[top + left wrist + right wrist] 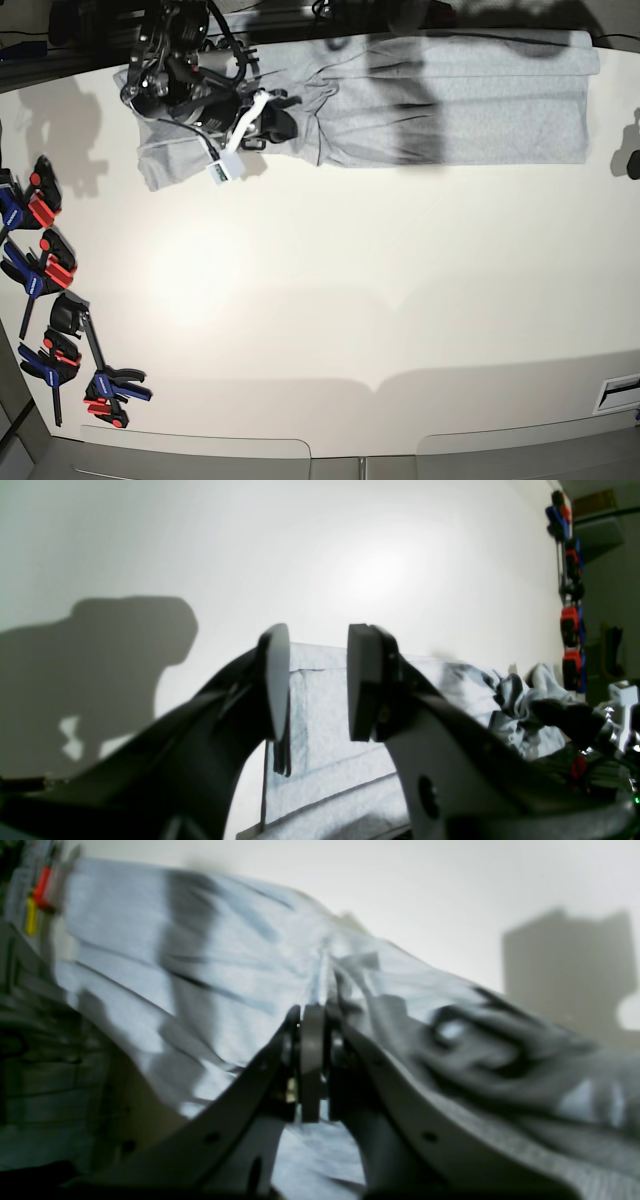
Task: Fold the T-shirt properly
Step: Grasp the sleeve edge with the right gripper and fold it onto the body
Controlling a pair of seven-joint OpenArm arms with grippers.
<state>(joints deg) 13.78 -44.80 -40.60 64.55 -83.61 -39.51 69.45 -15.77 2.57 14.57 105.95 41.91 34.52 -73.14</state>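
On the T-shirt (210, 970), right gripper (315, 1012) clamped tight.

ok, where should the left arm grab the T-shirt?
Likely the near corner of the T-shirt's flat, straight end, in front of the open left fingers, approached from the table side; the other end is bunched in the shut right fingers.

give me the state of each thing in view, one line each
T-shirt: lying along the table's far edge, partly folded, bunched at one end
right gripper: shut on the T-shirt
left gripper: open, holding nothing
clamps: lying at the table's side, unused
table: white
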